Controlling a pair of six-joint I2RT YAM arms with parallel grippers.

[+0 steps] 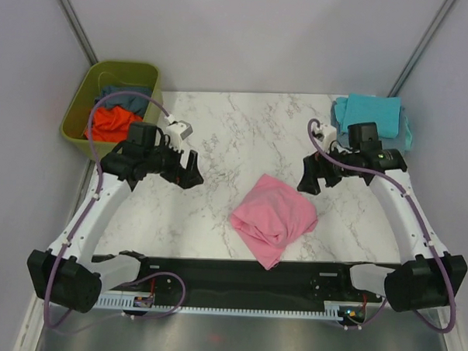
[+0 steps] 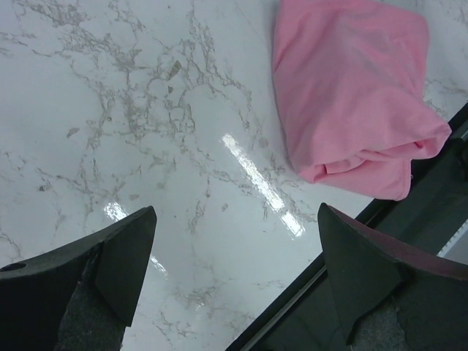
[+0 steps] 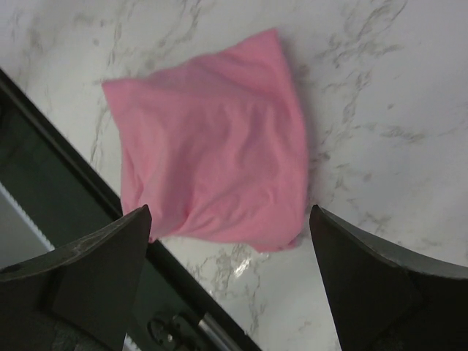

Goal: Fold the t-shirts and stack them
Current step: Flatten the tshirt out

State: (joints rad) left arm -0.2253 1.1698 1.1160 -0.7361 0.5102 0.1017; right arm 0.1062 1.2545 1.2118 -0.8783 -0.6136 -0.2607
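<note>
- R hand [image 1: 312, 181]: fingers apart, empty, above bench [image 1: 220, 136].
- L hand [image 1: 189, 170]: also apart, empty.
- pink shirt [image 1: 275, 218]: crumpled bundle at near edge, just near-left of R hand and well apart from L hand. I'd use R.
- turquoise shirt [image 1: 372, 115]: far-right corner, prob. the stack spot.

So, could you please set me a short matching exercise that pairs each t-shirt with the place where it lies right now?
Things:
1. pink t-shirt
2. turquoise t-shirt
3. orange t-shirt

Places:
A. inside the green tub
B. near the front edge of the table, about the middle
C. on the table's far right corner

Pairs: 1-B, 2-C, 3-A.
</note>
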